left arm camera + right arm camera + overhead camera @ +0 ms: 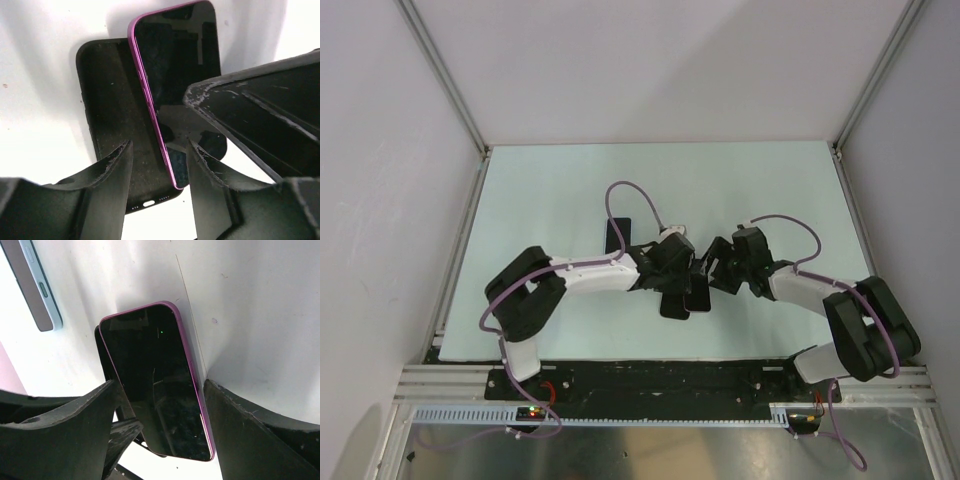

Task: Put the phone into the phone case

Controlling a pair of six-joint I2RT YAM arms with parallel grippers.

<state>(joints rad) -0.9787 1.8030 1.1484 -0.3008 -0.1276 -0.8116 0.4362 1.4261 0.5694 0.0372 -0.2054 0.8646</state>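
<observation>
The phone [155, 385], dark screen with a purple rim, lies slanted with its left edge over the open inside of the black phone case [112, 110]. Its right half hangs past the case's right wall. My right gripper [162, 395] is shut across the phone's width, one finger against each long edge. My left gripper [159, 155] is open above the case's bottom end, one finger over the case and the other over the phone, gripping neither. In the top view both grippers meet at mid-table over the phone [698, 297] and the case [672, 303].
A flat grey device [35, 285] with a pale blue rim lies on the white table beyond the case; it is the dark slab [614, 237] behind my left wrist. Metal frame posts and walls border the table [540, 200].
</observation>
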